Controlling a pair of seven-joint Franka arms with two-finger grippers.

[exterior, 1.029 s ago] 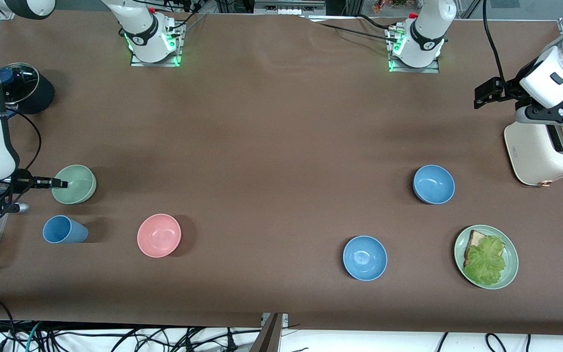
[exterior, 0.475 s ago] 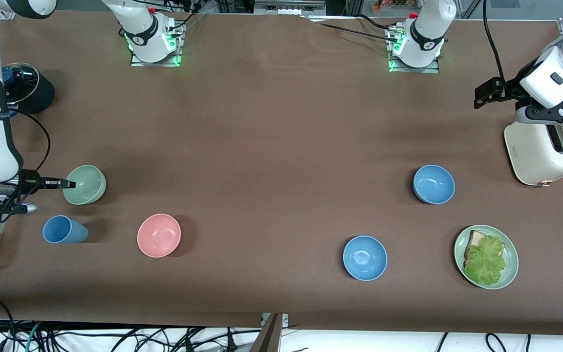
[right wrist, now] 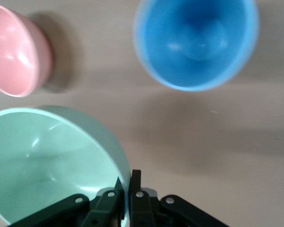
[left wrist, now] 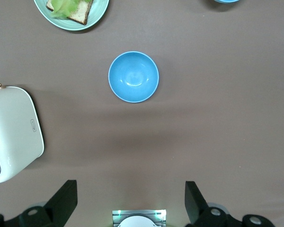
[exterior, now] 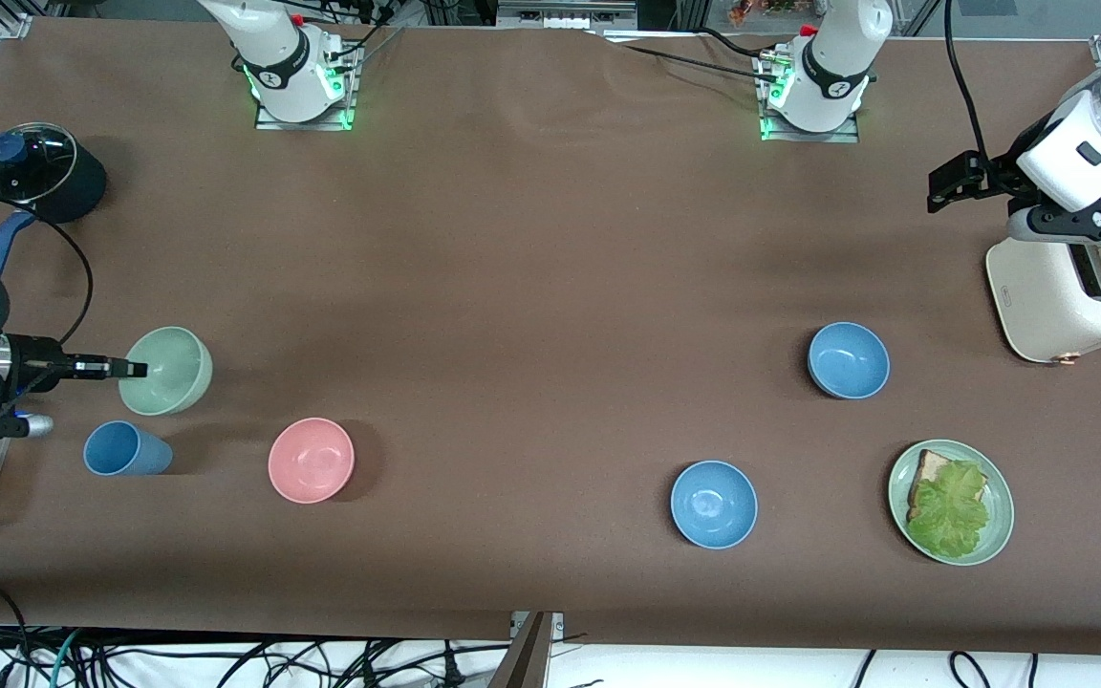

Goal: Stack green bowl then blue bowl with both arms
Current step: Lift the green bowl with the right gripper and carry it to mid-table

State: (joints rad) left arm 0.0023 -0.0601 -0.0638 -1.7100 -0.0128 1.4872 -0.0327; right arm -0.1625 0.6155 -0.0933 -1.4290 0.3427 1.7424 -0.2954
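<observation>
Wide bare brown table (exterior: 531,287) in frame centre, much free room. Green bowl (exterior: 168,371) at mid-left of frame, tilted, its mouth turned toward the camera; round, no long axis. Right gripper (exterior: 135,369) points mostly down near the left edge, fingers pinched on the bowl's rim. Pink bowl (exterior: 311,460) and blue cup (exterior: 126,449) lie lower. Left gripper (left wrist: 130,201) upper right, above toaster (exterior: 1067,296), fingers apart, arm waits. Blue bowl (exterior: 848,360) mid-right, upright.

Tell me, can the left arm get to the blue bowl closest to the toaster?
Probably yes. The left gripper hangs open above the toaster, and nothing stands between it and that blue bowl, which sits alone on bare table.
</observation>
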